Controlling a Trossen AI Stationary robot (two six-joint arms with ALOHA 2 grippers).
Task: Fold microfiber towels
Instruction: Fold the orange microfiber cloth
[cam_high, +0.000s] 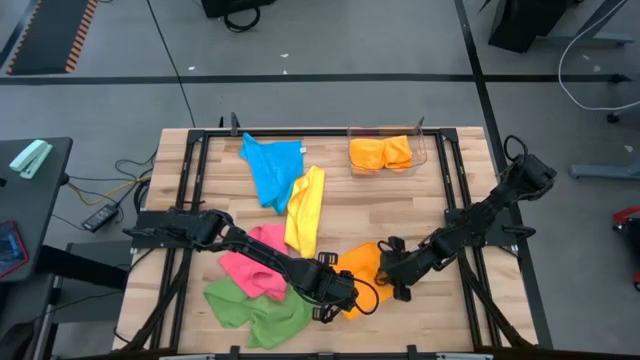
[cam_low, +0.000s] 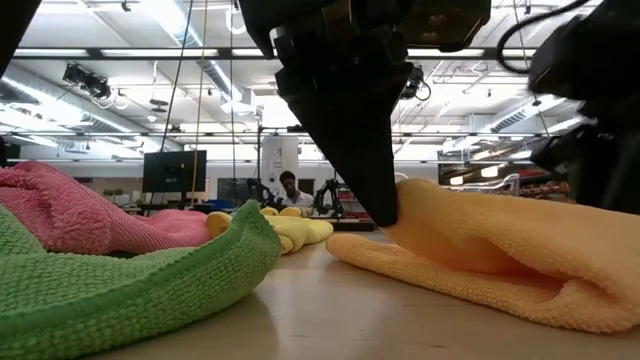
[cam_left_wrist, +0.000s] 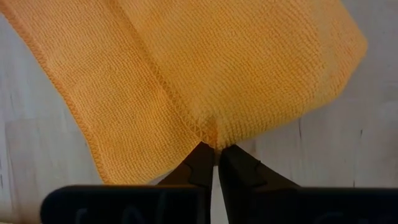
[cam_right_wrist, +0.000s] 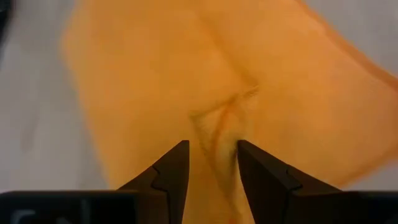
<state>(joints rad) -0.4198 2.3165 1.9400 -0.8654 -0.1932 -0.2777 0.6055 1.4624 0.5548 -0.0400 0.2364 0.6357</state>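
Wooden slats form the surface (cam_high: 440, 200), with the orange towel (cam_high: 362, 268) lying low and centre in the overhead frame, beside pink (cam_high: 250, 268), green (cam_high: 245, 310), yellow (cam_high: 305, 208) and blue (cam_high: 272, 165) cloths; another orange cloth sits in a clear bin (cam_high: 420, 152) at upper right. Left pincer (cam_left_wrist: 216, 155) is pressed together on the orange towel's stitched hem, right pincer (cam_right_wrist: 212, 155) half spread around a raised pucker of it; soft, light and limp, it should sag and crumple, so hems and corners look the best hold. Both arms hide much of the towel from above, so its outline is hard to make out.
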